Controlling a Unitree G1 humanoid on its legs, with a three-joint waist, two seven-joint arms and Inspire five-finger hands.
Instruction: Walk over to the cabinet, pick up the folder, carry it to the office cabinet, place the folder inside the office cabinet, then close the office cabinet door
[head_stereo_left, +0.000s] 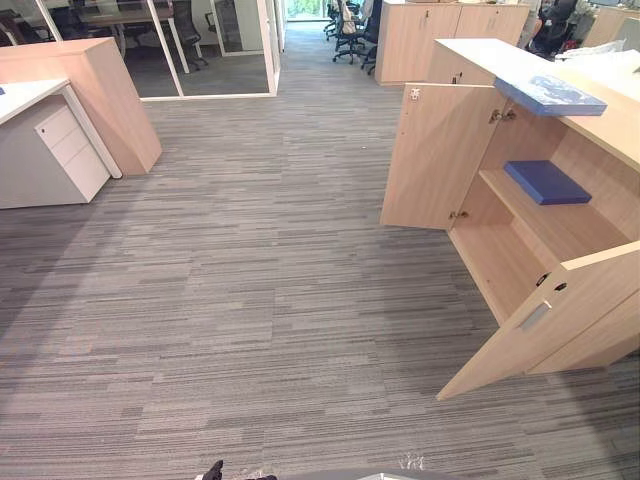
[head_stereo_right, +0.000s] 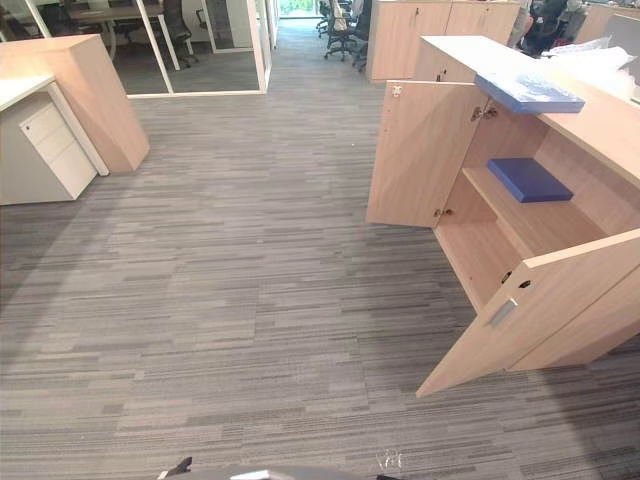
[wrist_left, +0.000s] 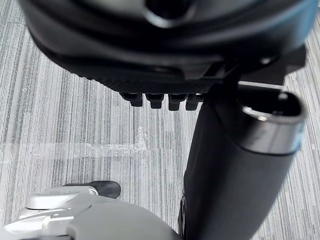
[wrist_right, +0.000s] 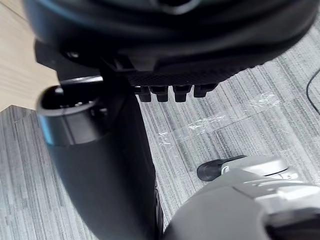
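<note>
Grey striped carpet (head_stereo_left: 250, 280) takes up most of my eye views, a lot of open floor between me and the job. On the right side of the frame the office cabinet (head_stereo_left: 600, 125) stands with both leaves swung wide: the near door (head_stereo_left: 545, 320) juts out at lower right and the far door (head_stereo_left: 435, 155) is folded back toward the middle. At upper left I've got a wooden partition (head_stereo_left: 95, 95) and, just beside it, a white drawer unit (head_stereo_left: 60, 155), well apart from the cabinet. Inside, right of centre, a dark blue folder (head_stereo_left: 547, 182) lies flat on the shelf (head_stereo_left: 560, 225). A paler blue folder (head_stereo_left: 550, 95) sits on the cabinet top at upper right, one corner overhanging the opening. Now the hands: in its wrist view the left hand (wrist_left: 165, 55) hangs over bare carpet, fingers (wrist_left: 157, 100) loose and thumb out, holding nothing. The right hand (wrist_right: 165, 50) is the same, relaxed and empty, above the carpet. So here's my read: I can't tell which blue folder is mine. If it's the shelf one, placing is done and only closing the doors remains. If it's the top one, the pickup, the placing and the closing are all ahead of me.
</note>
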